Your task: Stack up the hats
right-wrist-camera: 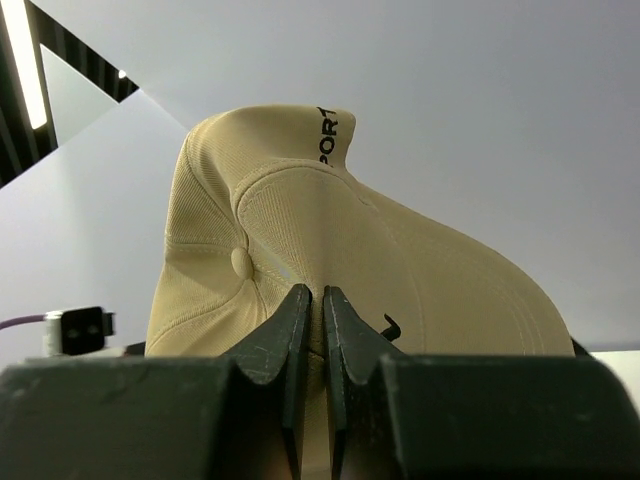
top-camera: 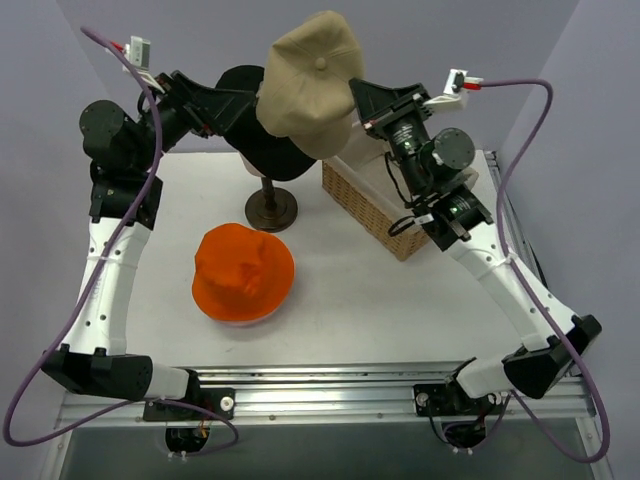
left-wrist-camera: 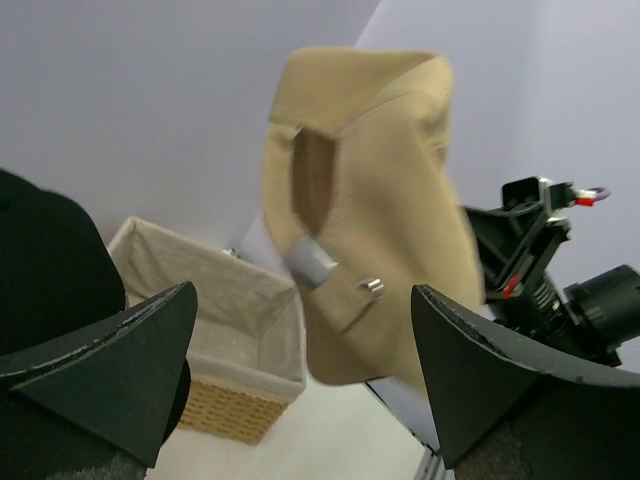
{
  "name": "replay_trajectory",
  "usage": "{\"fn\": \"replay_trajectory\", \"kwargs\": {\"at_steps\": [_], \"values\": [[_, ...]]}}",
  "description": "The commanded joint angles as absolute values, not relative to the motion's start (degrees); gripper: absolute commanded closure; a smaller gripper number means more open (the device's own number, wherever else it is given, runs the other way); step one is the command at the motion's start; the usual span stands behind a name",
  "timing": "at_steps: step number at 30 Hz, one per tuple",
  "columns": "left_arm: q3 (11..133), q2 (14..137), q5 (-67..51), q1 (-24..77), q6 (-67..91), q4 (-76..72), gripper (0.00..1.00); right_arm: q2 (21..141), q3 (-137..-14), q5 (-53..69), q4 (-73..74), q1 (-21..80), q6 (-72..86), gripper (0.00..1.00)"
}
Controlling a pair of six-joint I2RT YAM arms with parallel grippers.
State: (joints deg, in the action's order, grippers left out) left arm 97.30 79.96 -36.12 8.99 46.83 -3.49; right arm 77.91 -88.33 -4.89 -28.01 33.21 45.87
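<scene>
A tan fabric baseball cap (top-camera: pixel 312 80) hangs in the air over the worktop's far edge, partly covering a black cap (top-camera: pixel 270 150) perched on a stand with a dark round foot (top-camera: pixel 272 210). Just to the right of the stand, near the far right corner, sits a woven wicker basket with a pale cloth lining (top-camera: pixel 370 215). A bright orange bucket hat (top-camera: pixel 243 270) lies alone on the left half of the white worktop (top-camera: pixel 400 300).

The right gripper (right-wrist-camera: pixel 322 300) reaches in from over the basket, its jaws pinched tight on a fold of the tan cap's crown. The left gripper (left-wrist-camera: pixel 303 295) hovers beside the black cap with its jaws spread wide and nothing between them, facing the back of the tan cap.

The tan cap shows stitched panels, a fabric button on top, black lettering, and a strap with a metal buckle at the back opening.
</scene>
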Motion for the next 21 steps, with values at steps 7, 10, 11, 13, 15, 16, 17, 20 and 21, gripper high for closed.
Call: {"fn": "replay_trajectory", "kwargs": {"at_steps": [7,10,11,13,15,16,17,20,21], "values": [[99.1,84.3,-41.8,0.4,57.8,-22.0,0.03,88.0,-97.0,-18.0,-40.9,41.2,41.3,1.00],[99.9,87.7,-44.0,-3.7,64.0,-27.2,0.07,90.5,-98.1,-20.2,-43.3,41.9,41.1,1.00],[101.4,89.5,-45.4,-4.1,65.3,-27.6,0.09,91.3,-98.6,-21.1,-43.7,42.1,40.8,1.00],[102.7,91.1,-46.3,-4.7,65.9,-28.4,0.09,94.2,-101.9,-22.0,-42.9,43.1,39.3,1.00],[104.8,92.8,-47.1,-5.4,65.7,-28.0,0.09,96.1,-103.8,-21.3,-43.3,43.2,38.8,1.00],[105.5,93.2,-47.1,-5.6,64.1,-26.6,0.09,98.0,-104.9,-21.3,-43.0,43.3,38.4,1.00],[106.3,93.7,-46.9,-6.0,62.8,-25.2,0.09,99.0,-107.4,-21.4,-42.7,43.5,38.1,1.00],[108.8,94.0,-45.5,-6.4,56.1,-17.9,0.07,102.2,-111.1,-22.1,-41.9,43.7,37.6,1.00],[109.1,94.0,-44.3,-6.5,54.8,-15.8,0.06,102.9,-112.1,-22.1,-41.7,43.7,37.4,1.00]]}}
